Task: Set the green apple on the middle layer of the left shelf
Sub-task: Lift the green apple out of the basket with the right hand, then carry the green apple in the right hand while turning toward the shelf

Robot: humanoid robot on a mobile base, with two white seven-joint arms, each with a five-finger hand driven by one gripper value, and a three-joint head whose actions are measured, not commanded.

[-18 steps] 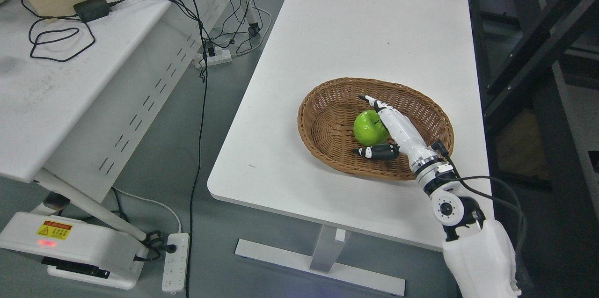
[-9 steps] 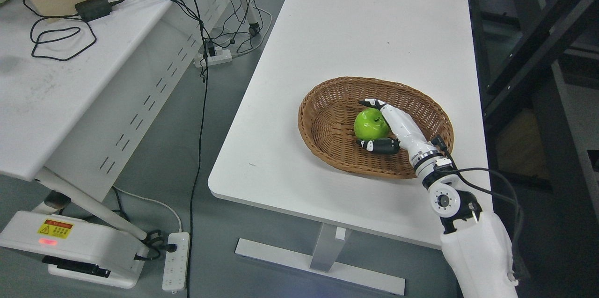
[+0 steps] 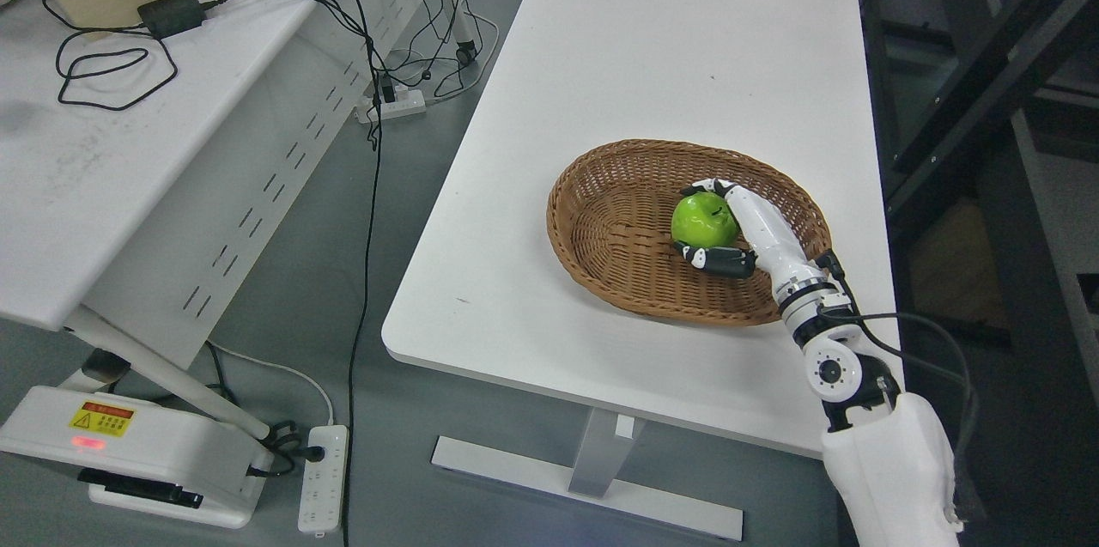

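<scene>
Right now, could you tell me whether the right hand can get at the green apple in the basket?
Yes, it seems so: the right hand is already curled around the apple inside the open basket, nothing blocking.

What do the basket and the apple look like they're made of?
Basket: woven wicker or rattan, matte brown; the weave ribs show. Green apple, held by the right robot hand: smooth, glossy skin with a bright highlight; real or plastic, I can't tell.

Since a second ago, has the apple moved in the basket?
Yes. The apple, gripped by the right hand, has shifted right and slightly up-frame, toward the basket's right rim; the basket itself stayed put.
</scene>
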